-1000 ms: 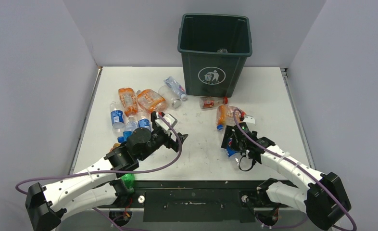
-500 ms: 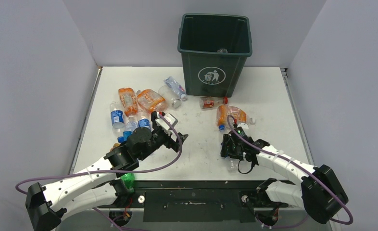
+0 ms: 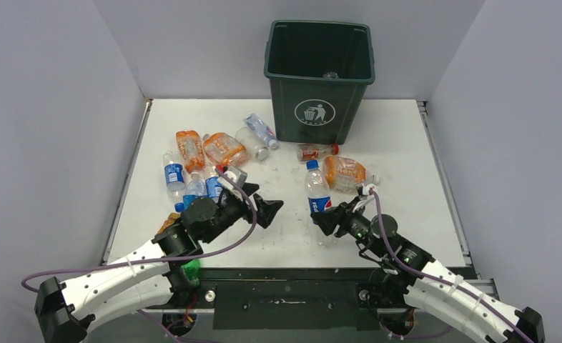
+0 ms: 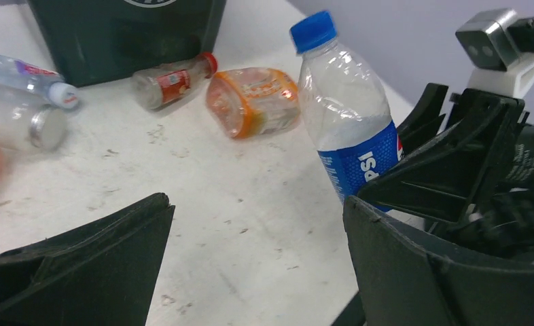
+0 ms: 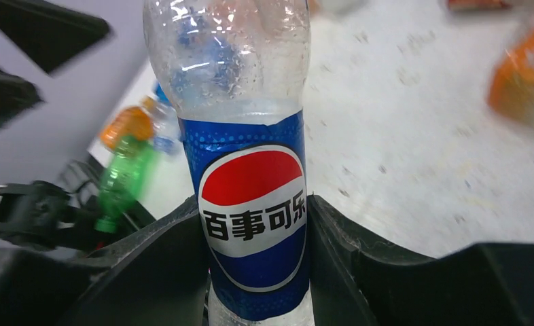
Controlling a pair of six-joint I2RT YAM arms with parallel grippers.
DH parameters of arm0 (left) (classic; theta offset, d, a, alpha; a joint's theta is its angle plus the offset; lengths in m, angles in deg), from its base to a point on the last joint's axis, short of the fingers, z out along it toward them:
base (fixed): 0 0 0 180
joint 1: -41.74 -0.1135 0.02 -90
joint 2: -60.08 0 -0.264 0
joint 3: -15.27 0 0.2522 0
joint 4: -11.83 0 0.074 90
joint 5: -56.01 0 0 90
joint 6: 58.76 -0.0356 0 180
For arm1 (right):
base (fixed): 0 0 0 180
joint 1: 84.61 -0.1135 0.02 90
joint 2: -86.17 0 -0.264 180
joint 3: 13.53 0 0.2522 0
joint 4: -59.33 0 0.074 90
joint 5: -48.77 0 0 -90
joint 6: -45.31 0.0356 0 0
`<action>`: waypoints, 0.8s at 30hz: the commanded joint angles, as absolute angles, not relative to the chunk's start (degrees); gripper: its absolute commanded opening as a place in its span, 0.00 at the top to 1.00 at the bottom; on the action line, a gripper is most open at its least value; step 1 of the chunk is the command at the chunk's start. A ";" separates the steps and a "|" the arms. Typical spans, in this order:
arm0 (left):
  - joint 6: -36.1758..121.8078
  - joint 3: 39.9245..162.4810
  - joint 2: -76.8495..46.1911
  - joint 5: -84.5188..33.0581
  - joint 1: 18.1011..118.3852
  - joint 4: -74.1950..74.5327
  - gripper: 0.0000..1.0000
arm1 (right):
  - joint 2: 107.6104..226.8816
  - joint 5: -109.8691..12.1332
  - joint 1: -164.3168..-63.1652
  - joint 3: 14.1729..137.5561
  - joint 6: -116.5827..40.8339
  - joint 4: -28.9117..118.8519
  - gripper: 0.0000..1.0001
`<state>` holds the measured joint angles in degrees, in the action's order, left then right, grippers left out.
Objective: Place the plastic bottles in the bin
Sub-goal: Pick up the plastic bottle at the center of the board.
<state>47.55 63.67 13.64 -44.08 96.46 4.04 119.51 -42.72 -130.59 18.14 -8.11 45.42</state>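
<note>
Well, my right fingers point(image 3: 324, 219) are squeezed on a cola bottle point(image 3: 317, 191), one finger on each side of its blue label. The bottle stands up, tipped a little, with its blue cap on top. I cannot tell if its bottom touches the table point(image 3: 407, 143). My left fingers point(image 3: 262, 201) are spread wide with nothing in them. They hang well above the table, near the cola bottle but not touching it.

The bin point(image 3: 335, 121) stands at the far side of the table, well away from my cola bottle. It is dark green with a white sign on the front. Something small and clear lies inside it. Just in front of the bin lies a red-capped bottle point(image 3: 315, 151). Next to that, just behind my cola bottle, an orange bottle point(image 3: 344, 173) lies on its side. A heap of bottles point(image 3: 214, 153) lies on the left part of the table, beyond my left fingers: two orange, some clear, some with blue labels. A green bottle point(image 3: 189, 268) lies at the near edge by my left arm.
</note>
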 commanded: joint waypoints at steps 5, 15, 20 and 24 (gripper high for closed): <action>66.98 51.82 18.11 -37.18 95.80 33.45 0.04 | 116.92 -51.07 -134.72 8.18 -8.97 80.54 0.62; 65.62 57.72 9.08 -23.97 95.36 35.96 0.04 | 128.98 -43.59 -149.43 8.44 -13.40 98.73 0.63; 66.98 56.03 8.66 -19.33 95.36 40.66 0.04 | 132.33 -38.93 -153.20 8.17 -14.46 104.73 0.64; 68.49 55.85 7.87 -15.48 95.36 41.51 0.07 | 132.28 -33.55 -155.69 6.65 -14.83 110.40 0.67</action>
